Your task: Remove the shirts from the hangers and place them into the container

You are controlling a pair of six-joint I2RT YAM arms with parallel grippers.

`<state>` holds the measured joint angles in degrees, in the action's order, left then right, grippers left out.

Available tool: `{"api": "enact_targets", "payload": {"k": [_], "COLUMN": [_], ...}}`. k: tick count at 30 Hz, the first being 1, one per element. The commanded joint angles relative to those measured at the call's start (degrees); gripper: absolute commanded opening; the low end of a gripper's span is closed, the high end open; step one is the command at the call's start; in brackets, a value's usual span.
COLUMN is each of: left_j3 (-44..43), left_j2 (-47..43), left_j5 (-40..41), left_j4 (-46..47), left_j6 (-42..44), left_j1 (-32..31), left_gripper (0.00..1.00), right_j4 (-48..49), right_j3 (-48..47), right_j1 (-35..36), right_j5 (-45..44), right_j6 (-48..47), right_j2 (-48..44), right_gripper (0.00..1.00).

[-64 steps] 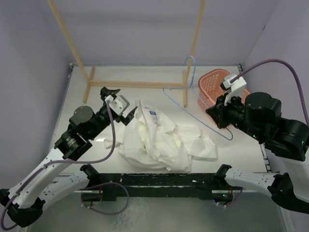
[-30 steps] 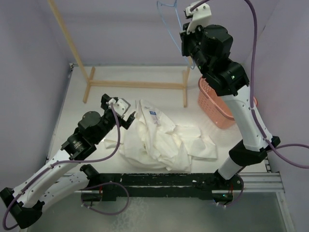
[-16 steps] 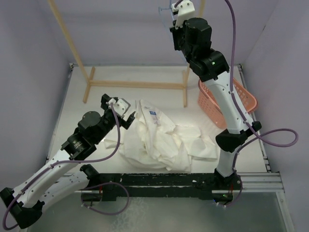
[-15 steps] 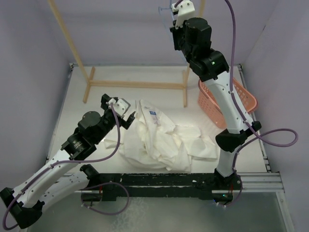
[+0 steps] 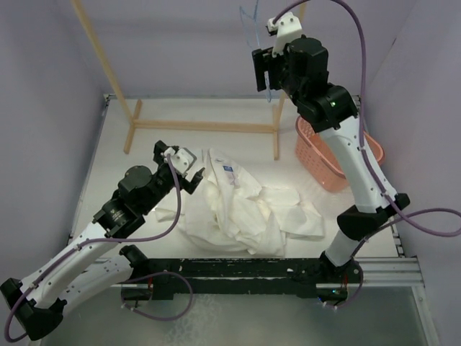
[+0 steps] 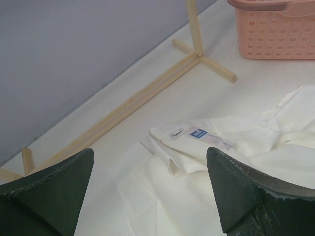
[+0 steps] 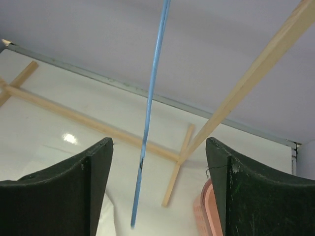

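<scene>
The white shirt [image 5: 238,209] lies crumpled on the table, off the hanger; its collar and blue label [image 6: 199,132] show in the left wrist view. My left gripper [image 5: 180,164] [image 6: 148,157] hovers open just left of the collar, nothing between its fingers. The light-blue wire hanger [image 5: 249,16] [image 7: 150,98] hangs high at the back, and its top is out of view. My right gripper [image 5: 266,72] [image 7: 158,147] is raised beside it, open; the wire passes between the fingers, touching neither. The orange-pink container [image 5: 325,158] [image 7: 204,211] [image 6: 266,29] stands at the right.
The tan wooden rack has slanted poles [image 5: 101,61] [image 7: 256,69] and a base bar [image 5: 205,126] [image 6: 147,93] across the back of the table. The purple walls close in on three sides. My right arm stands tall over the container's near side.
My right gripper has opened and let go of the hanger, which now hangs free between its fingers; the raised arm moved far back toward the rack and up. The left gripper has come down a little; the shirt is unchanged.
</scene>
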<state>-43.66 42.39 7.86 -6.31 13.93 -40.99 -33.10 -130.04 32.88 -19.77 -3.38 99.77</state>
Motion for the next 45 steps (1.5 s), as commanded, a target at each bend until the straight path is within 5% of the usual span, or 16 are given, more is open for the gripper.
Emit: {"api": "enact_targets", "payload": {"k": [1, 4, 5, 7, 9, 10, 20, 29, 38, 45], "left_j3": [1.1, 1.0, 1.0, 1.3, 1.6, 1.5, -11.2, -10.9, -15.1, -13.6], "left_j2": [-0.4, -0.1, -0.1, 0.2, 0.8, 1.8, 20.0, 25.4, 34.6, 31.1], "left_j5": [-3.0, -7.9, -9.5, -11.7, -12.4, -11.2, 17.1, 22.7, 23.0, 16.3], "left_j4": [5.4, 5.3, 5.3, 5.3, 5.3, 5.2, -15.7, -18.9, -27.3, -24.4], "left_j6": [-2.9, -4.5, -4.6, -4.5, -4.3, -4.3, -8.8, -9.1, -17.4, -26.1], "left_j1": [0.4, 1.6, 2.0, 2.1, 2.0, 2.1, 2.0, 2.0, 2.1, 2.3], "left_gripper": [0.99, 0.98, 0.88, 0.65, 0.28, 0.02, 0.00, 0.00, 0.00, 0.00], "right_j4": [-1.5, 0.7, 2.6, 3.7, 2.9, 2.2, -2.1, -0.8, 7.3, 15.2], "right_j3": [4.9, 16.7, 23.8, 32.6, 39.7, 43.4, 72.7, 86.2, 96.8, 100.0], "right_j1": [0.0, 0.0, 0.0, 0.0, 0.0, 0.0, 0.1, 0.1, 0.3, 0.4], "right_j5": [5.3, 6.5, 6.8, 8.8, 10.4, 11.0, 18.6, 5.0, 7.1, 14.1], "right_j6": [5.7, 10.2, 11.6, 15.2, 18.3, 20.5, 33.4, 44.4, 49.1, 48.0], "right_j2": [-12.0, -22.0, -25.7, -32.7, -38.2, -40.3, -46.4, -48.6, -46.8, -46.5], "right_gripper": [0.79, 0.79, 0.79, 0.79, 0.79, 0.78, 0.68, 0.66, 0.64, 0.73]}}
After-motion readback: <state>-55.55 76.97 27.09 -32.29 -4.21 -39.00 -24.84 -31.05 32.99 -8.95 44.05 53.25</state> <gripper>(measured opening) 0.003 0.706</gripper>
